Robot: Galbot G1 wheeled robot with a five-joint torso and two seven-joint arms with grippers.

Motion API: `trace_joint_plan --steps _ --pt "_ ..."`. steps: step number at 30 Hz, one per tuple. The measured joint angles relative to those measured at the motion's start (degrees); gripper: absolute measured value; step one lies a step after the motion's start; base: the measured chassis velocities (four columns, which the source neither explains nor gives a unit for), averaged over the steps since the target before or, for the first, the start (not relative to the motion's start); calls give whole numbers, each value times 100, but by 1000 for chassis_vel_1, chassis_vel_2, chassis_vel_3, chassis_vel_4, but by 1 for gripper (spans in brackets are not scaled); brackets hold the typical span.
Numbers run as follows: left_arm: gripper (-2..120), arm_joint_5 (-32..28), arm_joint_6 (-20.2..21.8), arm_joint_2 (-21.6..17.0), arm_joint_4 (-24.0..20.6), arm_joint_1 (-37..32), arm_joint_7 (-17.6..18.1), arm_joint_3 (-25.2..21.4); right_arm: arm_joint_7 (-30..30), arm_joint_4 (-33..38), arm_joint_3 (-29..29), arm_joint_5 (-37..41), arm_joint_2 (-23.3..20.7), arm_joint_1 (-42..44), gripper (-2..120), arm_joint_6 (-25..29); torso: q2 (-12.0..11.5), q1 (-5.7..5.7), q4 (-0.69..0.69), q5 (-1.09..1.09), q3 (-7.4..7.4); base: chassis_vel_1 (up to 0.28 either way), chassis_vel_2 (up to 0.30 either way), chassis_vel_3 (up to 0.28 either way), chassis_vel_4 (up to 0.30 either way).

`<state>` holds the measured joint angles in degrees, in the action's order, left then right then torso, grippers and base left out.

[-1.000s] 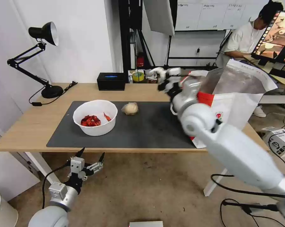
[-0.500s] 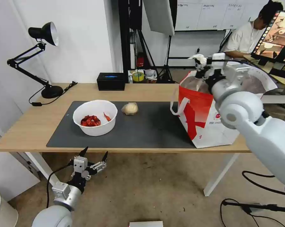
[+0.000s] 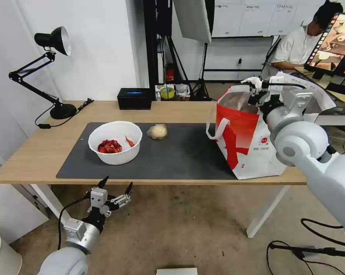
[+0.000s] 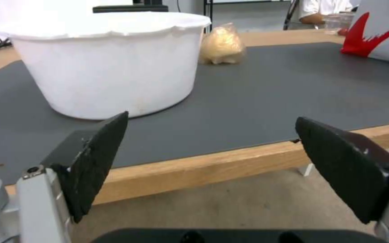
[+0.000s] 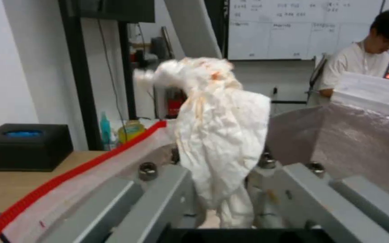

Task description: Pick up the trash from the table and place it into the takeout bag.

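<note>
Over the open mouth of the bag [image 3: 249, 141], at the table's right end, the right gripper [image 3: 256, 84] is clamped on a crumpled white tissue [image 5: 219, 135]. The right wrist view shows the tissue pinched between the grey fingers [image 5: 158, 199], its bulk standing up above them, with faint orange stains on its upper folds. Directly beyond it lie the bag's red rim [image 5: 68, 180] and silver foil lining [image 5: 361, 141]; the tissue is above the opening, not inside. The bag stands upright, partly on the grey mat [image 3: 180, 156] and partly on the bare wood of the table [image 3: 39, 152], red side facing the mat, one white strap hanging down that side. Left of centre on the mat sits the white bowl [image 3: 115, 147] holding red crayfish shells [image 3: 109, 146]. The beige paper ball [image 3: 157, 131] rests just beyond the bowl, near it but not touching, well apart from the bag. A black tissue box [image 3: 134, 98] stands at the table's far edge, with a black desk lamp [image 3: 52, 40] at the far left corner. The left gripper [image 3: 114, 187] is held just short of the table's near edge, slightly above table-top height, in front of the bowl, jaws spread wide and holding nothing; its dark pads [image 4: 98, 152] frame the bowl [image 4: 109, 64] and ball [image 4: 221, 45] in the left wrist view.
</note>
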<state>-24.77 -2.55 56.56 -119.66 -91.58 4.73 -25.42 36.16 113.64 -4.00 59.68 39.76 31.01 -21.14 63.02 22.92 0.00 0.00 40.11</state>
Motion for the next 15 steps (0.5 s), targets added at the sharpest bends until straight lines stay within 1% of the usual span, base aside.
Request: trace_joint_plan --steps 1,2,3,4,5,6,8,9,10,11,12,13,15 --pt "100 1 0 1 8 16 12 13 44 30 -28 9 -24 52 18 -28 0 0 0 0 0 0 0 0 0" --pt "100 1 0 1 8 16 12 13 44 30 -28 9 -24 52 18 -28 0 0 0 0 0 0 0 0 0" --pt "100 5 0 7 15 28 45 31 60 52 -66 21 -57 96 22 -59 0 0 0 1 0 0 0 0 0" --pt "100 6 1 9 17 32 65 44 63 59 -80 26 -68 109 24 -67 0 0 0 0 0 0 0 0 0" --pt "100 7 1 21 20 37 97 70 66 77 -120 35 -104 139 31 -81 0 0 -1 0 0 0 0 0 0" --pt "100 7 1 21 20 37 97 70 66 77 -120 35 -104 139 31 -81 0 0 -1 0 0 0 0 0 0" --pt "100 10 2 34 20 42 119 94 63 93 -162 59 -160 164 42 -91 0 0 -1 0 0 0 0 0 0" --pt "100 10 2 34 20 42 119 94 63 93 -162 59 -160 164 42 -91 0 0 -1 0 0 0 0 0 0" --pt "100 11 4 34 20 44 121 98 60 94 -173 65 -179 165 46 -93 0 0 -1 0 0 0 0 0 0" --pt "100 11 4 31 20 48 123 98 55 100 -185 74 -199 165 52 -99 0 0 0 0 0 0 0 0 0" --pt "100 11 4 23 20 52 124 98 49 108 -192 83 -210 169 56 -109 0 0 0 0 0 0 0 0 0" --pt "100 11 4 23 20 52 124 98 49 108 -192 83 -210 169 56 -109 0 0 0 0 0 0 0 0 0" --pt "100 11 5 6 19 57 125 97 39 116 -208 89 -234 193 64 -123 0 0 0 0 0 0 0 0 0"
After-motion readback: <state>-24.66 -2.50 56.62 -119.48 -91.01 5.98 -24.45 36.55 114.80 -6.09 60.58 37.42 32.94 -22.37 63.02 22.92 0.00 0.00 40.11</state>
